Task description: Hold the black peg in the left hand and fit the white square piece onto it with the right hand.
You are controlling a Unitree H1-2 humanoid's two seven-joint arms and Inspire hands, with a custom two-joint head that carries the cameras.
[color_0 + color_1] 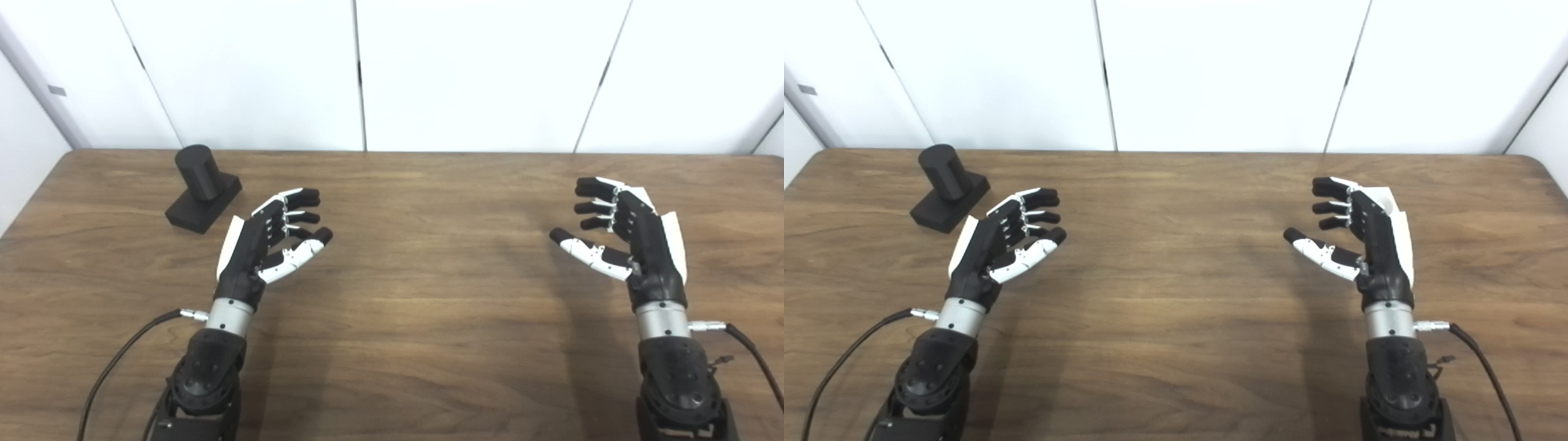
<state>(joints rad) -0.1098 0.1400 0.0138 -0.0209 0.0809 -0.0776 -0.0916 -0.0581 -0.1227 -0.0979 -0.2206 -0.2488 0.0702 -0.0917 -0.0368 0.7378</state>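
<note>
The black peg (pixel 202 190) — a matte cylinder rising from a flat square base — stands untouched on the grained wooden table (pixel 416 343), near the far left corner. The left hand (pixel 263 242) hovers just beside it, fingers spread, holding nothing. The right hand (pixel 631 236) is likewise released and empty. A white piece (pixel 1384 199) shows behind the right hand — mostly hidden, its shape unclear.

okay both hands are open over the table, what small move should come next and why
Probably reach the left hand forward and left to the black peg. It stands upright on its base, untouched, just to the left of that hand. The right hand is empty too, partly hiding something white behind it.
</note>
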